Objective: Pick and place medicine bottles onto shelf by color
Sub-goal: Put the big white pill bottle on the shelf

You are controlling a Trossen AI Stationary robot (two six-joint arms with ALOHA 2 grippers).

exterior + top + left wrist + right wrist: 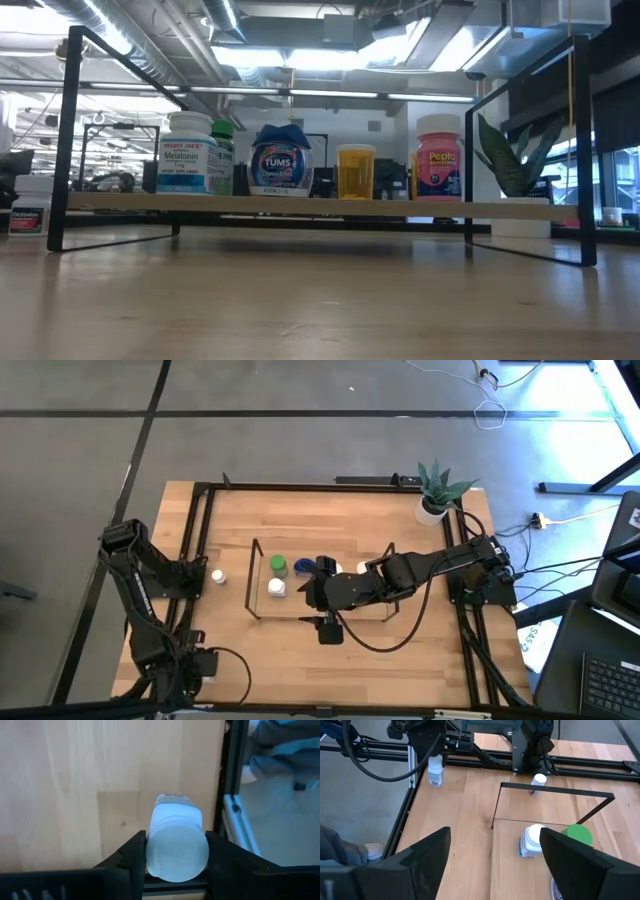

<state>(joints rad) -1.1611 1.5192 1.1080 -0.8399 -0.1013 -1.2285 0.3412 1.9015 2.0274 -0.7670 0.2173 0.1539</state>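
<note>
A low shelf (252, 575) of thin dark wire with a light wood board stands in the middle of a wooden table (330, 635), seen from above.

In the level view six medicine bottles stand in a row on the board. From left to right they are a white-capped Melatonin bottle (187, 153), a green-capped bottle (223, 158) half hidden behind it, a blue-capped Tums bottle (280, 160), an amber bottle (356, 171), a pink Pepto bottle (439, 156) and another amber bottle mostly hidden behind it. All six are upright.

Two more white-capped bottles are off the shelf. One small bottle (217, 576) stands on the table just left of the shelf's left end. The other, a white bottle (177, 844), is in the left arm's grip at the table's left edge.

The left gripper (176, 870) has its two dark fingers pressed against opposite sides of this white bottle's cap, closed only as far as the cap's width. The bottle's label end points away from the wrist, over bare wood beside the black table frame (231, 780).

The right gripper (494, 857) hovers over the shelf's middle. Its fingers are spread wide apart and hold nothing. Past them its wrist camera shows the white cap (535, 834) and green cap (577, 834) on the board.

A green plant in a white pot (437, 490) sits at the table's far right corner.
</note>
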